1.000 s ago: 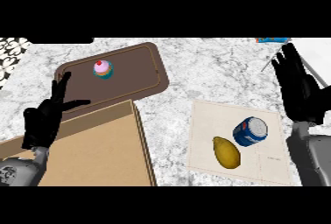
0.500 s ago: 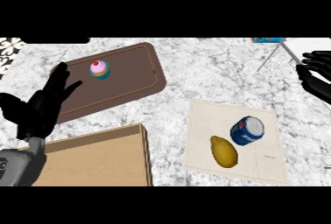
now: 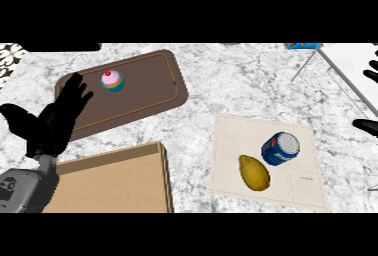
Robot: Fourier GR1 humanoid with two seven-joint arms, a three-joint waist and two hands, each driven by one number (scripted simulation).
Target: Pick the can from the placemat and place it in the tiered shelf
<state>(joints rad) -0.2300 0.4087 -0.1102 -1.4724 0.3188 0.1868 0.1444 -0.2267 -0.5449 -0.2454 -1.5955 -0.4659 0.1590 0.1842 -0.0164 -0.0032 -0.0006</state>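
Can (image 3: 281,148) standing upright on the placemat (image 3: 303,185), just beside a yellow lemon (image 3: 255,172), untouched. Left hand (image 3: 53,121) resting at the view's left, fingers straight. Right hand (image 3: 367,126) barely showing at the right edge, fingers impossible to judge. Reach stage, by the look. Next: down over the can, then across to the tiered shelf (image 3: 347,75).

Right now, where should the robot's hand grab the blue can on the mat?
Probably around its blue side, coming from above. The can stands upright on the placemat, silver end up, and the lemon sits close at its lower left.
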